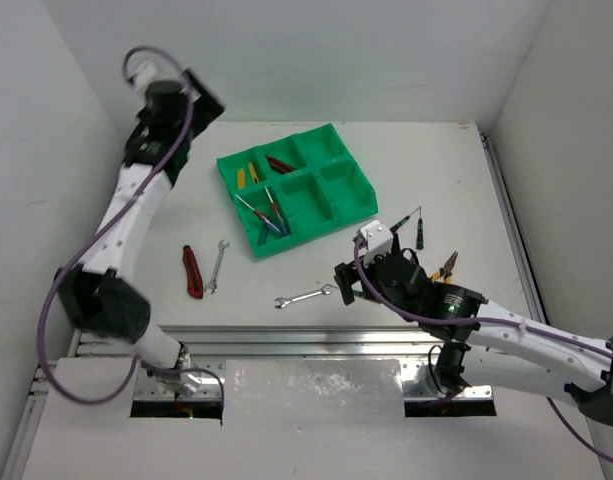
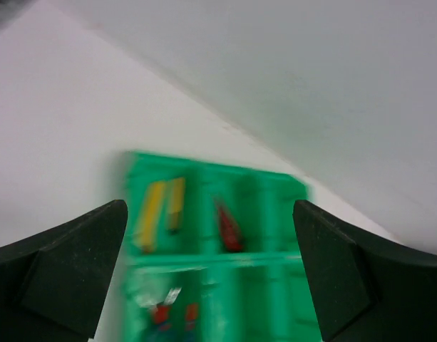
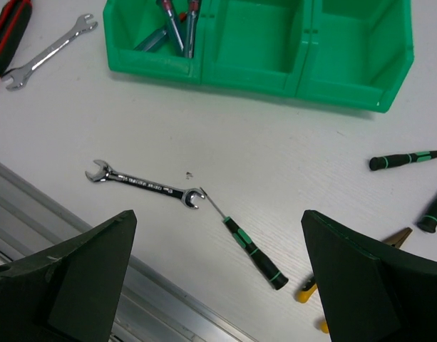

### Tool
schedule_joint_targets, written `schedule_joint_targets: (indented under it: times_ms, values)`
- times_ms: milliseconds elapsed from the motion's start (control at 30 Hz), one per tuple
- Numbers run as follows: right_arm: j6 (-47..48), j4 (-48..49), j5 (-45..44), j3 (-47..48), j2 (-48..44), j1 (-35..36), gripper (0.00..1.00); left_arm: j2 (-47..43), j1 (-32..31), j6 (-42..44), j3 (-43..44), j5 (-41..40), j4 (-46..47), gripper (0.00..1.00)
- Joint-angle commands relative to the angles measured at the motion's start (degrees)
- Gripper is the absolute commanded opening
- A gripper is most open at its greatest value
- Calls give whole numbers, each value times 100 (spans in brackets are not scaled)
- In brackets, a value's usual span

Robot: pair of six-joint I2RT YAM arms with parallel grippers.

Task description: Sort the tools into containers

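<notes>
The white counter carries a green tray set at an angle toward the back. Its six compartments face up, so tools can be dropped in from above. The left end effector hangs high over the tray's far-left corner, fingers spread wide with nothing between them. The right end effector hovers low over the near counter, equally wide and empty, where the loose tools lie thickest.

Sorting looks partly done. Screwdrivers share the near-left compartment, two yellow handles lie in the far-left one, and a red-handled tool sits in the next. Left out are a red-handled knife with a wrench beside it, a second wrench, yellow pliers and several green-banded screwdrivers.

The right wrist view shows one screwdriver's tip all but touching the second wrench's open end (the overhead view loses that screwdriver under the arm). The left wrist view, though blurred, looks down into the far compartments.
</notes>
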State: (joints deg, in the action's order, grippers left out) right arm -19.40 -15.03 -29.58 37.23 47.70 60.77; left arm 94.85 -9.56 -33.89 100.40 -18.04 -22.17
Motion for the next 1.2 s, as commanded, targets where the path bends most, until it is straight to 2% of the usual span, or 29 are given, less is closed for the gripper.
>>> schedule_joint_targets:
  times_ms: [0, 67, 167, 233, 333, 567, 767, 1000, 1067, 1100, 1167]
  values:
    - [68, 184, 207, 126, 239, -30, 99, -728, 1137, -434, -2230, -130, -563, 100]
    - [68, 202, 286, 100, 318, -48, 99, -1265, 1342, -539, -3344, -112, -464, 99]
    - [112, 281, 400, 47, 459, -57, 99, -1758, 1352, -618, -4506, -95, -253, 96]
    - [112, 299, 480, 47, 573, -66, 99, -2030, 1334, -723, -5202, -94, -121, 95]
    - [112, 272, 646, 65, 687, -83, 99, -2234, 1317, -768, -5801, -199, -41, 95]
    - [112, 272, 787, 65, 776, -74, 99, -1830, 1106, -786, -6102, -516, -68, 96]
    - [138, 290, 787, 12, 688, -74, 99, -1154, 1088, -610, -6050, -68, 258, 92]
    - [147, 342, 884, 3, 732, -74, 99, -741, 1088, -637, -6067, -332, 249, 73]
    - [129, 395, 998, -5, 723, -74, 99, -617, 1088, -584, -6067, -296, 327, 63]
    - [121, 421, 1042, -23, 705, -74, 99, -486, 1088, -558, -6050, -261, 345, 48]
    - [112, 483, 1147, -41, 662, -74, 99, -336, 1088, -531, -6041, -165, 433, 36]
